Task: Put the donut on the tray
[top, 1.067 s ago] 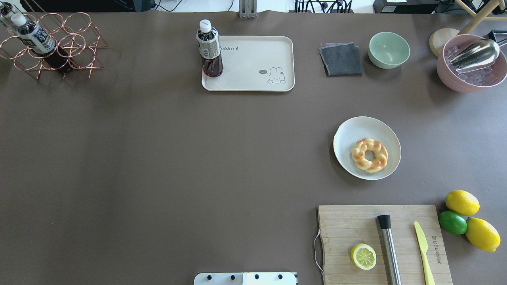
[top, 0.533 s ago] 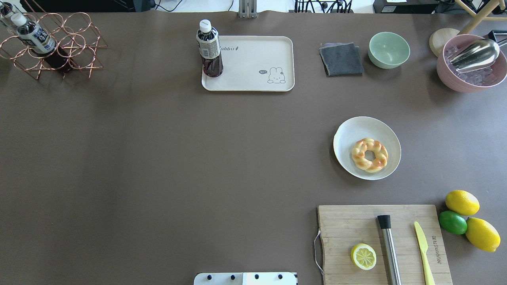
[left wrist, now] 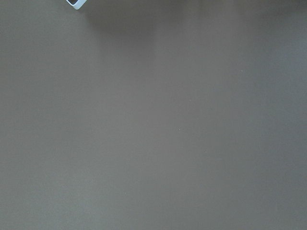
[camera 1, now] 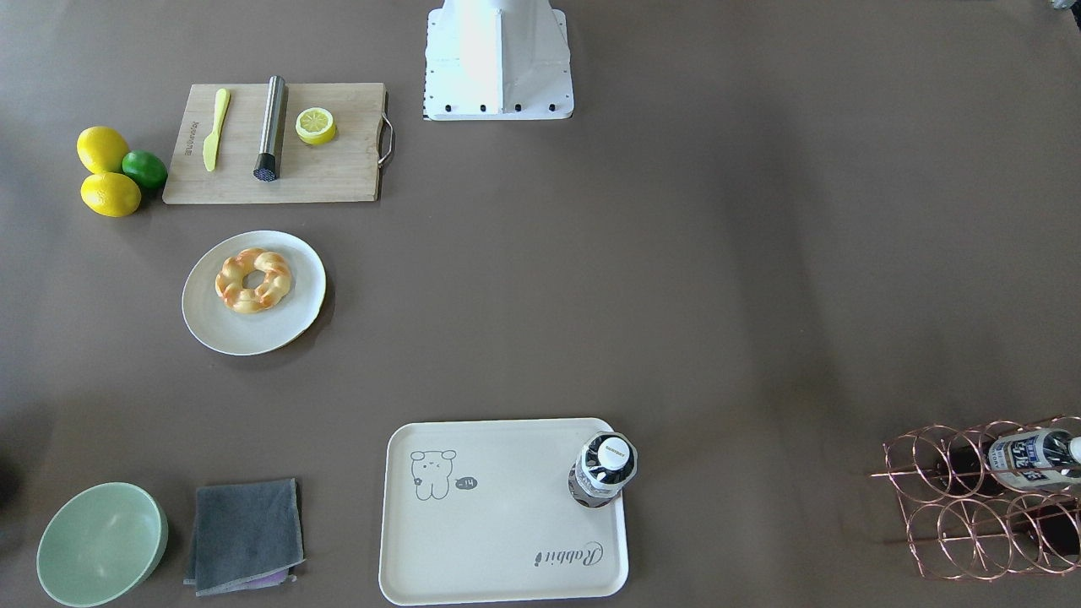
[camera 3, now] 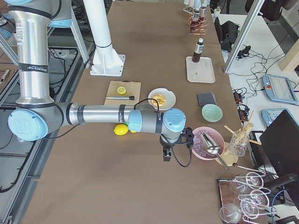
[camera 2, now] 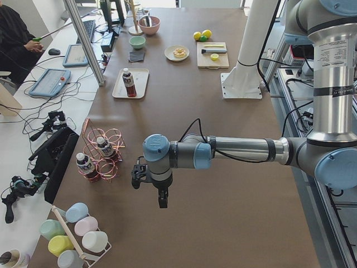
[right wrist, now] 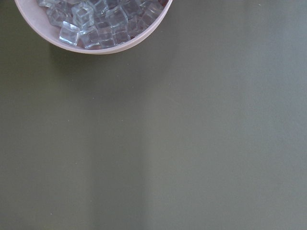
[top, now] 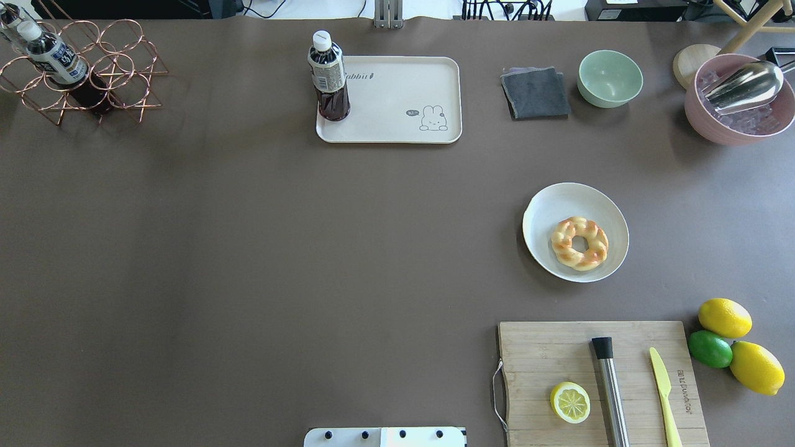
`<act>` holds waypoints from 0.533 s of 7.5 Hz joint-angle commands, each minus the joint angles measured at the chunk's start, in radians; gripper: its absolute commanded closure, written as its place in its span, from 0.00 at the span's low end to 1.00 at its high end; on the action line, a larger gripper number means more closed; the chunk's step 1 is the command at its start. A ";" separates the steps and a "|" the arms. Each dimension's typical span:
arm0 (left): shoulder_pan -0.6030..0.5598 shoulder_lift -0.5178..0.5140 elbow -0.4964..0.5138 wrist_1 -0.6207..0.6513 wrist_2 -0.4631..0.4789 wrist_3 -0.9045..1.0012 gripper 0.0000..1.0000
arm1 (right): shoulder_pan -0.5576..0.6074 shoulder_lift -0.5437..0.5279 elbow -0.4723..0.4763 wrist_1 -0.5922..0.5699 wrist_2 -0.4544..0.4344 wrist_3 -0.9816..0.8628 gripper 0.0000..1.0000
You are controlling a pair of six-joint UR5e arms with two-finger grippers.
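One side was nearer: the right end effector, jaws unreadable as apart or together, hung with the donut lying up-frame of it on the plate.

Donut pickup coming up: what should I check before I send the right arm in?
1. Donut lies free on the plate, with nothing on it: ok.
2. Tray has bare room beside the bottle standing in its corner: ok.
3. Nothing stands on the straight line from plate to tray: ok.
4. Right end effector open: cannot tell, as it shows only in a side view.
5. Left end effector away from plate and tray: ok, it hangs over bare table outside the overhead view.
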 commanded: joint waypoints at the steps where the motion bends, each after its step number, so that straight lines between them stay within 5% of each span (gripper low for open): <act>1: 0.000 0.000 0.001 0.001 0.000 -0.001 0.02 | 0.000 0.004 -0.003 0.000 0.000 0.001 0.00; 4: 0.012 -0.001 0.006 -0.001 0.002 -0.001 0.02 | 0.002 0.005 -0.003 0.000 0.000 0.001 0.00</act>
